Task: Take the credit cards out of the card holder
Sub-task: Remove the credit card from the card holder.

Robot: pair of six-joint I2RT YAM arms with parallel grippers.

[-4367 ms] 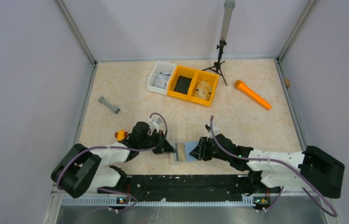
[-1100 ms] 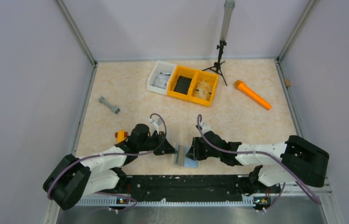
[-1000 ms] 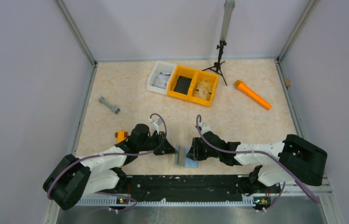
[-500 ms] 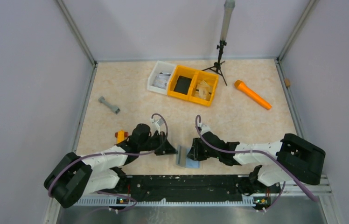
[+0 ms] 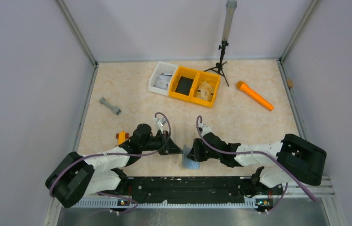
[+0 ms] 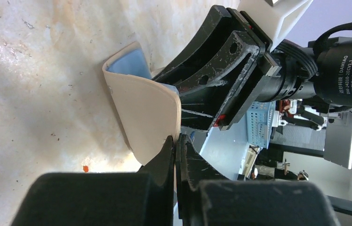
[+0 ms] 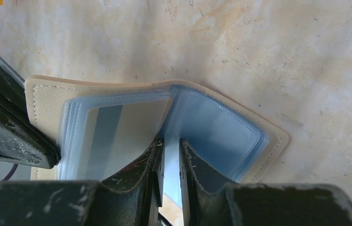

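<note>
white bin (image 5: 153,83) | yellow bins (image 5: 194,88) | tripod (image 5: 221,59) | orange cylinder (image 5: 255,96) | grey bar (image 5: 110,106)

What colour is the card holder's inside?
The card holder is light blue inside; right wrist view shows best.

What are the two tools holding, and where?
Only one holds the card holder: left tool pinches its tan cover's edge, right tool is slightly open at an inner blue sleeve.

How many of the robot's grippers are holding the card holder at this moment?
1. The left black two-finger gripper is shut on the tan cover's edge of the open, blue-lined card holder; the right black gripper is slightly open at one of its inner plastic sleeves.
</note>
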